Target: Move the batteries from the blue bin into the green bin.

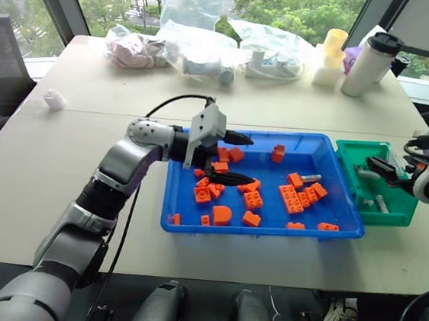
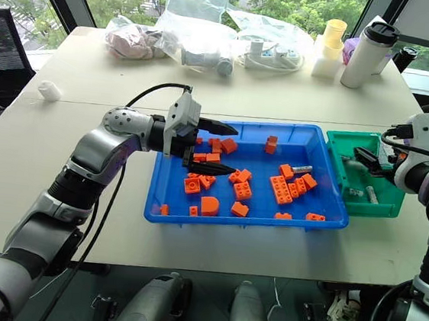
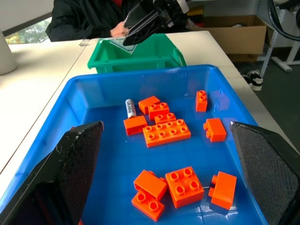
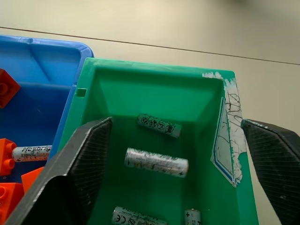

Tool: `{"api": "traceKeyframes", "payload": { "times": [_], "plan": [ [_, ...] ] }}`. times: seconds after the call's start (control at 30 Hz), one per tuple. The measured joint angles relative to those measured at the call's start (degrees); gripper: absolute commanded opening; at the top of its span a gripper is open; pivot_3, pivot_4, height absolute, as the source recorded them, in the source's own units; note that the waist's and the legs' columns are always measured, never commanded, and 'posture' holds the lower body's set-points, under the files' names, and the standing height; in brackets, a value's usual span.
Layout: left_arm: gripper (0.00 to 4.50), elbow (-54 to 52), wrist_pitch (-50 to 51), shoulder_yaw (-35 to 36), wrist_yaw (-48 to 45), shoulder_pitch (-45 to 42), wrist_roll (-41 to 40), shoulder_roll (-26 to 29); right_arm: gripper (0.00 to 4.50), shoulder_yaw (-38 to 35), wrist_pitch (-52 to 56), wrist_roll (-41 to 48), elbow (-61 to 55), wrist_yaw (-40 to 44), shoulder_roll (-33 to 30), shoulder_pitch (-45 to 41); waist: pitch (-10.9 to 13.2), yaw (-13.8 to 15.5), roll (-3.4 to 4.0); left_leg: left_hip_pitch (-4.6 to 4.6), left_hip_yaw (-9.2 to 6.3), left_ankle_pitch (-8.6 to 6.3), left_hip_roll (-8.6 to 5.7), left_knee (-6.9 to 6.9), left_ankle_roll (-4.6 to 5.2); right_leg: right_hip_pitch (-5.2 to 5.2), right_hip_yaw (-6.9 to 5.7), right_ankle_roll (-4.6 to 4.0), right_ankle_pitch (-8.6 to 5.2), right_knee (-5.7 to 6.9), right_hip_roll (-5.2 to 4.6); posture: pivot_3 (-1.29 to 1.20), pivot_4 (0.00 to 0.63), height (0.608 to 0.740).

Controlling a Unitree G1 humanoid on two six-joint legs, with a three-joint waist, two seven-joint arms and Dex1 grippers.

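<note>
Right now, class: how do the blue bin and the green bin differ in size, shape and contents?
The blue bin is wide and shallow; the green bin is smaller and deeper. The blue bin holds mostly orange bricks plus one battery; the green bin holds only batteries, at least four. Both are open plastic bins standing side by side on the table.

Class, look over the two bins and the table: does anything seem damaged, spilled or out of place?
Nothing is spilled. One oddity: the green bin has a torn, peeling white label on an inner wall, its edges ragged. One battery lies among the orange bricks in the blue bin.
</note>
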Motion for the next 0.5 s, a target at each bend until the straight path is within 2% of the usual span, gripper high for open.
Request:
{"api": "traceKeyframes", "payload": {
  "times": [0.2, 0.33, 0.5],
  "plan": [
    [4.50, -0.5, 0.4, 0.6, 0.0, 0.5, 0.1, 1.9, 4.45, 2.2, -3.0, 2.4, -0.3, 2.5, -2.1, -2.4, 0.0, -0.3, 0.00, 0.00, -0.02, 0.00, 0.02, -0.01, 0.00, -0.01, 0.00, 0.00, 0.00, 0.00, 0.02, 0.00, 0.150, 0.740],
    [4.50, -5.2, 2.4, 1.9, -1.2, 1.7, -0.2, 7.0, 4.45, 13.2, -17.3, 2.7, -4.5, 15.9, -8.2, -1.4, 0.0, -1.1, -0.01, 0.01, -0.04, -0.01, 0.09, -0.03, 0.01, 0.01, -0.03, 0.01, -0.01, -0.04, 0.11, 0.00, 0.150, 0.740],
    [4.50, -11.0, 5.1, 2.3, -2.8, 2.9, -1.2, 10.7, 4.45, 26.8, -30.3, -2.5, 2.5, 24.1, -8.5, -4.6, 0.0, -1.1, -0.02, 0.04, -0.03, -0.01, 0.06, 0.05, 0.01, 0.06, -0.03, 0.01, -0.01, -0.03, 0.08, 0.00, 0.150, 0.740]
  ]
}}
